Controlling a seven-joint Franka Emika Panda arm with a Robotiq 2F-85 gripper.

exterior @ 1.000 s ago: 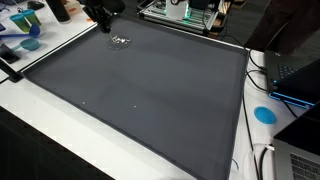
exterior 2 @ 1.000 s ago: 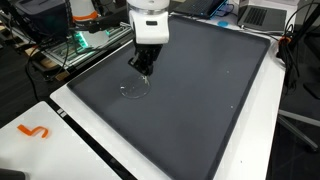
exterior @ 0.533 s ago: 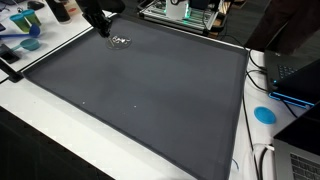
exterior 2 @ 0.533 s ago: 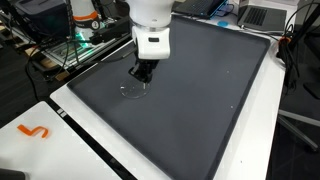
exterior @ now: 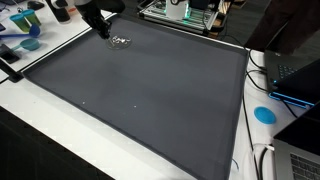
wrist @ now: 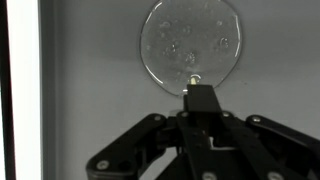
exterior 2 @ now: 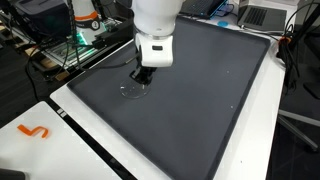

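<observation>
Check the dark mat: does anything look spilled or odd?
One oddity: a clear round disc, speckled with droplets or bubbles, lies on the dark mat at the tool tip. Lid or puddle, cannot tell.

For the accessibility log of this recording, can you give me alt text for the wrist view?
A clear round disc lies on a dark grey mat, and the black pincer, its fingers closed together, reaches in from below with its tip at the disc's near rim. A white strip runs down the left edge.
</observation>
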